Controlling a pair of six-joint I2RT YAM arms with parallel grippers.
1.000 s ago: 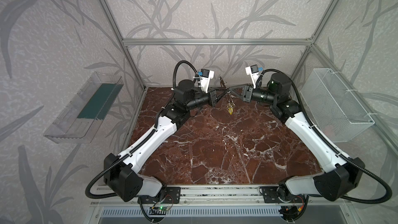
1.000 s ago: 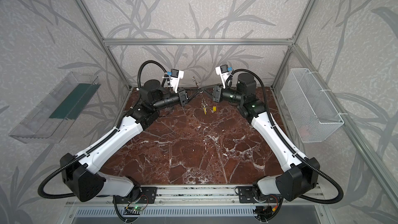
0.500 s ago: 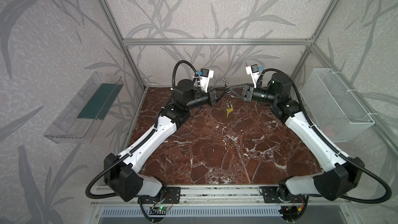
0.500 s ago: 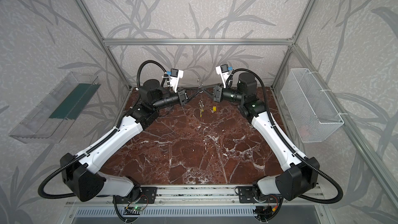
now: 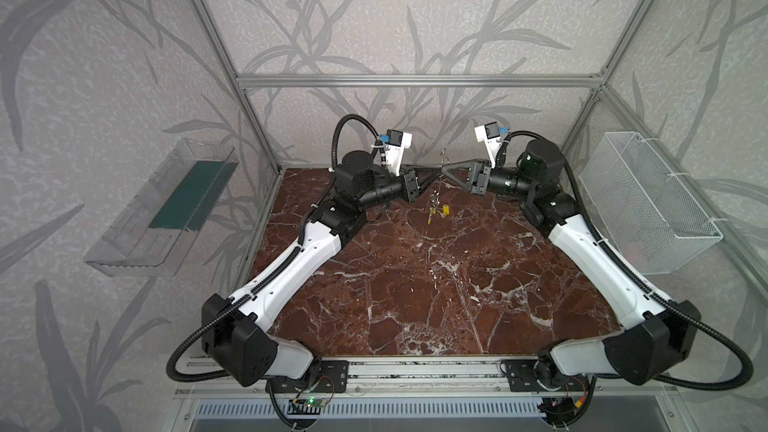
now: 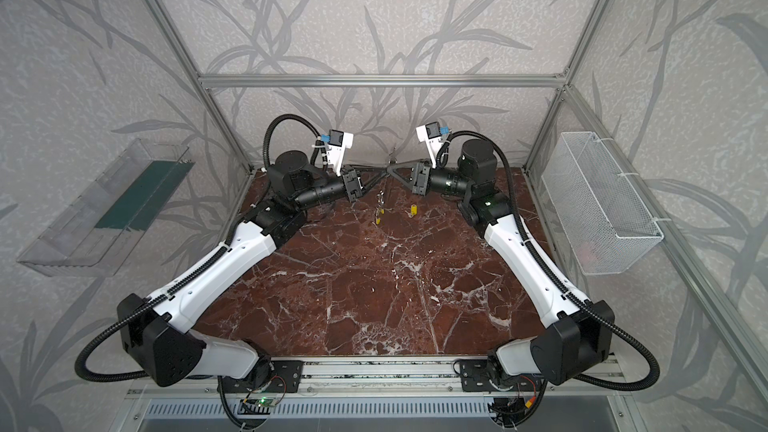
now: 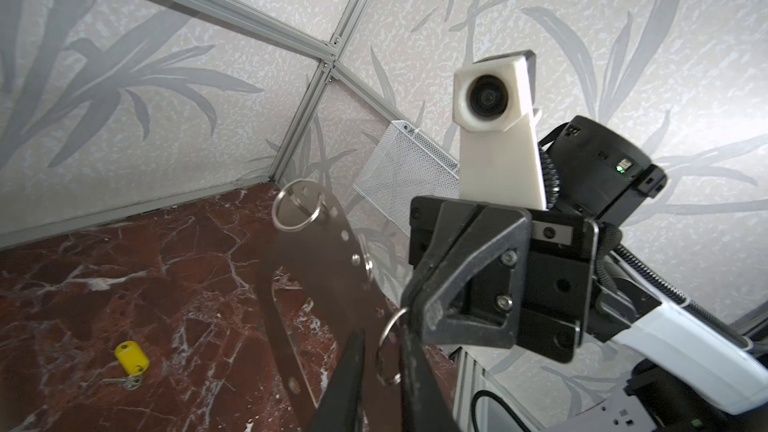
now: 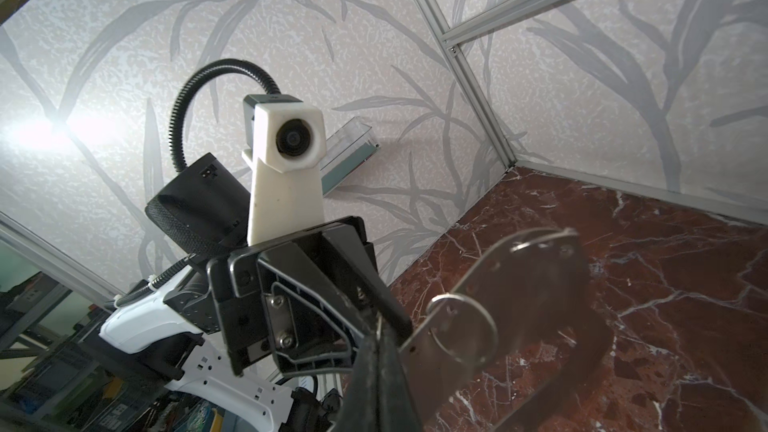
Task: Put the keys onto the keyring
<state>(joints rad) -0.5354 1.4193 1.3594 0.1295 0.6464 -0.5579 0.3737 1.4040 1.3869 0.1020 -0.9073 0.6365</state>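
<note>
The keyring point(image 7: 316, 251) is a grey metal plate held up in the air at the back middle, seen nearly edge-on in both top views point(image 5: 435, 199) point(image 6: 380, 201). My right gripper point(image 8: 380, 334) is shut on its straight edge beside a small ring point(image 8: 461, 326). My left gripper point(image 7: 380, 351) faces it, jaws a little apart with another small ring point(image 7: 388, 347) in the gap. One yellow key point(image 5: 430, 216) point(image 6: 377, 220) dangles from the plate's lower end. A second yellow key point(image 7: 132, 354) point(image 5: 446, 210) point(image 6: 412, 210) lies on the marble table.
A white wire basket point(image 5: 648, 205) hangs on the right wall and a clear plastic tray point(image 5: 166, 209) on the left wall. The back wall's frame stands close behind both grippers. The marble table point(image 5: 415, 297) stretches toward the front.
My left gripper's jaws have parted from shut. The plate's lower end and the dangling key have swung to the left. The right gripper has kept its hold.
</note>
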